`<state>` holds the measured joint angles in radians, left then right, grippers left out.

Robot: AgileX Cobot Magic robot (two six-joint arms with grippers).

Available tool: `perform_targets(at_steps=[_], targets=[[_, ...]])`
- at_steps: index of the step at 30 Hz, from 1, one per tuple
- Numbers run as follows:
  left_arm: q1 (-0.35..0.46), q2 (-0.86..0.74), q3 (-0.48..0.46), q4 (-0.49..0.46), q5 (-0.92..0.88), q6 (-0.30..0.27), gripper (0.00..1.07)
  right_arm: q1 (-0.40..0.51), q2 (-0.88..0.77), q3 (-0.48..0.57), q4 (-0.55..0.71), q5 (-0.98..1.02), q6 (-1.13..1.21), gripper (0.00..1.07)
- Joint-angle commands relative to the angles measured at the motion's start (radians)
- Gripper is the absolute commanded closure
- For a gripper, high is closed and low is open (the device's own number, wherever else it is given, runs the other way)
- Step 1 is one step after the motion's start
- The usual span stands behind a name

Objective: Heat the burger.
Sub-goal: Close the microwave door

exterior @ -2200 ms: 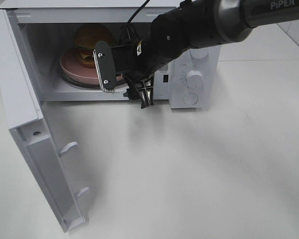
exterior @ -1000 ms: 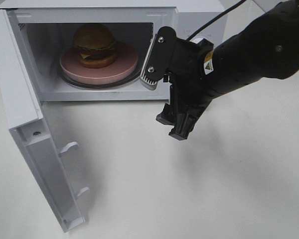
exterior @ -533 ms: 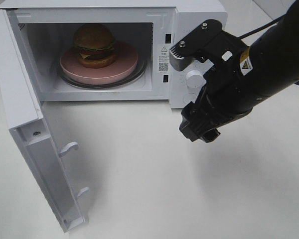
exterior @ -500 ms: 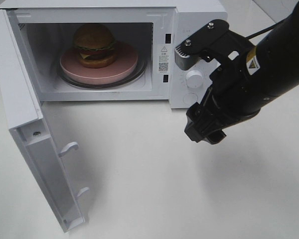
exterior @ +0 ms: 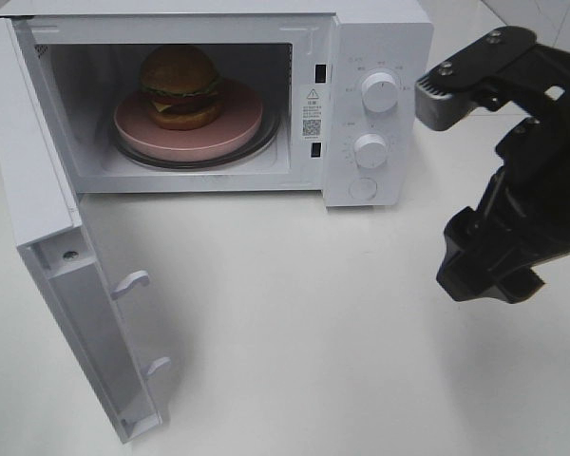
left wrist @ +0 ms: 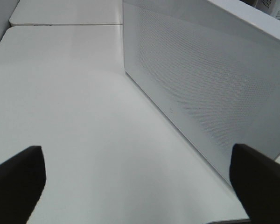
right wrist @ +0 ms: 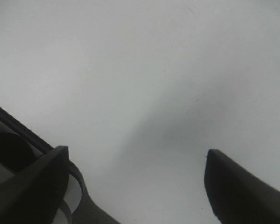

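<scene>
Half the job, roughly, is looking done. The white microwave (exterior: pixel 380 28) is standing on the table (exterior: pixel 313 332) with its cavity exposed. Its door (exterior: pixel 47 190) is hanging wide open on the left of the high view, so closing it is waiting to be done.

The right gripper (exterior: pixel 489 275) is hovering over bare table to the right, well apart from the control panel. Its fingers are standing apart and gripping nothing. The left gripper (left wrist: pixel 137 175), outside the high view, is likewise showing its fingers spread wide and empty, and is facing a white perforated panel.

Inside the cavity the round pink plate (exterior: pixel 237 128) is lying flat. The burger (exterior: pixel 179 85) is sitting upright on it, toward the plate's back left.

Smallest of all, the two dials (exterior: pixel 379 91) are facing forward on the panel, with neither gripper touching them. Shutting the door and turning a dial are, I judge, what is remaining.
</scene>
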<state>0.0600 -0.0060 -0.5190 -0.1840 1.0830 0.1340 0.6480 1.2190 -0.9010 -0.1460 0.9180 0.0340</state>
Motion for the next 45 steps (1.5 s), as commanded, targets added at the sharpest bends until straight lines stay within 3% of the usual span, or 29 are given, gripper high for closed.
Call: perform_targets(at_steps=[1,9,22,35,45], targets=[[0.0,-0.016,0.003,-0.001,-0.013,-0.006,0.07,-0.003,-0.076,0.009,0.002,0.054,0.018,0.31],[0.0,-0.016,0.003,-0.001,-0.013,-0.006,0.07,-0.05,-0.185,0.093,0.014,0.048,0.018,0.31],[0.0,-0.016,0.003,-0.001,-0.013,-0.006,0.07,-0.375,-0.464,0.243,0.032,0.021,0.099,0.31],[0.0,-0.016,0.003,-0.001,-0.013,-0.006,0.07,-0.527,-0.801,0.373,0.03,-0.014,0.101,0.31],[0.0,-0.016,0.003,-0.001,-0.013,-0.007,0.07,-0.529,-0.99,0.385,0.031,-0.014,0.102,0.31]])
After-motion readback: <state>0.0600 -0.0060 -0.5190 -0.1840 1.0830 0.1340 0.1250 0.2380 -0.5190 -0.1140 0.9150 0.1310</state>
